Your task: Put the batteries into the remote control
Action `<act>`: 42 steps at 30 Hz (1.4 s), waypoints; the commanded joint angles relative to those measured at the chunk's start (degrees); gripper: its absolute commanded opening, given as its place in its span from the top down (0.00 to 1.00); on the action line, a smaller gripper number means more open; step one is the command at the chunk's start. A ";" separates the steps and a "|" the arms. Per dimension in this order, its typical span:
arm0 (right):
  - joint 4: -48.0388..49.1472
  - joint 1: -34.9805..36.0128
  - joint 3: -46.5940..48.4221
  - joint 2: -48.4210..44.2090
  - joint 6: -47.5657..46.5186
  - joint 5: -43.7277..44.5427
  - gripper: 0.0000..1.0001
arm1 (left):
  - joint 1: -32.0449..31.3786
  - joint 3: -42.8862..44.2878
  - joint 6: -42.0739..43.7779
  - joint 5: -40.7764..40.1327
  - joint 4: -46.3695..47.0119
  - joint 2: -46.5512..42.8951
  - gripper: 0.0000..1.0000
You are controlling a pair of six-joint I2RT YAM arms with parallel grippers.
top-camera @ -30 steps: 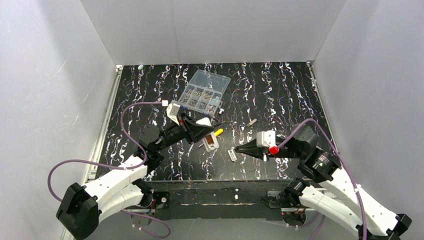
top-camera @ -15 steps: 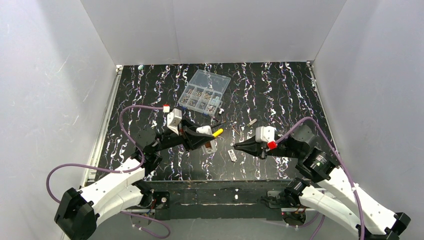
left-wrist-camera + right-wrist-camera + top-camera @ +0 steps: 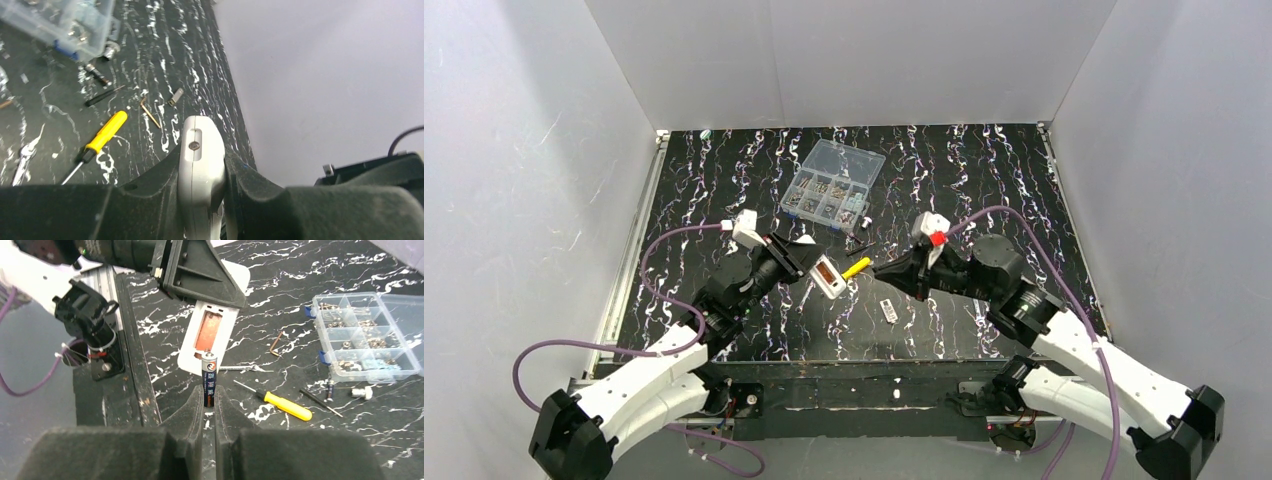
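My left gripper (image 3: 817, 268) is shut on the white remote control (image 3: 828, 276) and holds it above the table, its open battery bay (image 3: 208, 335) turned toward the right arm. In the left wrist view the remote control (image 3: 201, 165) is clamped edge-on between the black fingers (image 3: 150, 190). My right gripper (image 3: 209, 396) is shut on a dark battery (image 3: 209, 376) that sticks out past the fingertips, its tip close to the near end of the bay. From above, the right gripper (image 3: 881, 268) sits just right of the remote. A second battery (image 3: 329, 389) lies by the box.
A yellow-handled screwdriver (image 3: 856, 267) lies on the table between the two grippers. A clear compartment box (image 3: 834, 185) of metal parts stands further back. A small white piece (image 3: 888, 310) lies nearer the front, an Allen key (image 3: 275, 345) and thin black rod (image 3: 320, 402) close by.
The left gripper has drawn back to the left and turned the remote's open bay toward the right arm. The right gripper has moved up and left with the battery, closing on the remote.
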 commanded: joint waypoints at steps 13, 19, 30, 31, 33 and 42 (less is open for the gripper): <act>11.08 11.32 12.83 20.98 9.63 17.17 0.99 | -0.65 3.08 -19.85 -10.51 -8.13 -1.98 1.00; 8.56 11.63 15.89 25.40 9.77 17.32 0.99 | -0.96 3.37 -18.92 -8.30 -6.53 -1.84 1.00; 5.37 12.53 15.88 28.30 8.82 19.24 0.99 | -1.67 3.43 -17.51 -6.21 -4.32 -1.74 1.00; 5.13 12.60 15.93 28.49 8.70 19.04 0.99 | -1.69 3.29 -17.64 -6.33 -4.41 -1.77 1.00; 4.43 12.91 15.92 28.81 8.31 19.23 0.96 | -1.69 3.21 -17.69 -6.52 -4.23 -1.84 1.00; 1.85 13.98 15.83 28.51 7.38 19.63 0.92 | -1.69 2.89 -17.87 -7.04 -4.06 -1.79 1.00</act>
